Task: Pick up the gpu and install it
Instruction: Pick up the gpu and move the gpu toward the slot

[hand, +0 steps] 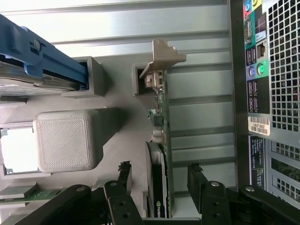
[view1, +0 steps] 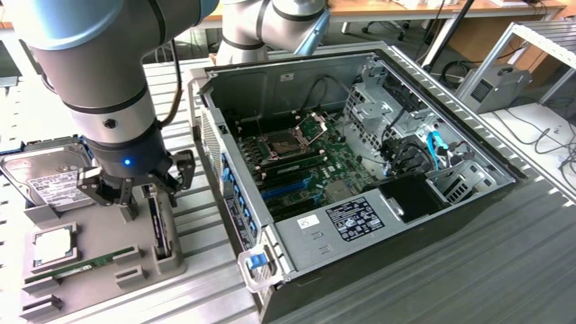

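Thin black gpu card (view1: 160,226) stood edgewise, lower left in ext. view, long axis up-frame; jaws released, astride it; silver end bracket (hand: 164,56) shown in wrist view.

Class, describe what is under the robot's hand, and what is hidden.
The gpu stands on edge in a slot of the grey tray, between the open fingers of the hand, untouched. Its bottom edge is hidden inside the slot.
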Controlling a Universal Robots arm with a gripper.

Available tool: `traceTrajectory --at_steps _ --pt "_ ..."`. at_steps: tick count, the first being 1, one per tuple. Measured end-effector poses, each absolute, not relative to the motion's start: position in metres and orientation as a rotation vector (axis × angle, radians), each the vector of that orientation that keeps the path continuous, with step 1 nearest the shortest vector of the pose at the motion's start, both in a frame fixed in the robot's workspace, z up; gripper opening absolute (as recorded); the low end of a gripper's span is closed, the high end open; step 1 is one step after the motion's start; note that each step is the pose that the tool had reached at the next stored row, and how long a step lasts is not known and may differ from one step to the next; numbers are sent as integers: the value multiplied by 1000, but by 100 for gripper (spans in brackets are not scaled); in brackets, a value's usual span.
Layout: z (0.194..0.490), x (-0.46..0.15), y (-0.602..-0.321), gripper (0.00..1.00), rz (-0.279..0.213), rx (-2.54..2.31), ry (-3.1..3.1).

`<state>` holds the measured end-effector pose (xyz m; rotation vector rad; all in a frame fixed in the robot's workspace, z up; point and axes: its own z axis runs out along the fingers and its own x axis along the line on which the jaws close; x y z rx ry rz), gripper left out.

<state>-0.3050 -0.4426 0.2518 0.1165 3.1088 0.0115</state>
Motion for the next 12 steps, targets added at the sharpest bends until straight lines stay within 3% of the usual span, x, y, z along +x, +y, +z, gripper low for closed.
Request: traceTrajectory --at_steps 12 --pt "243 -306 -442 60 10 116 3109"
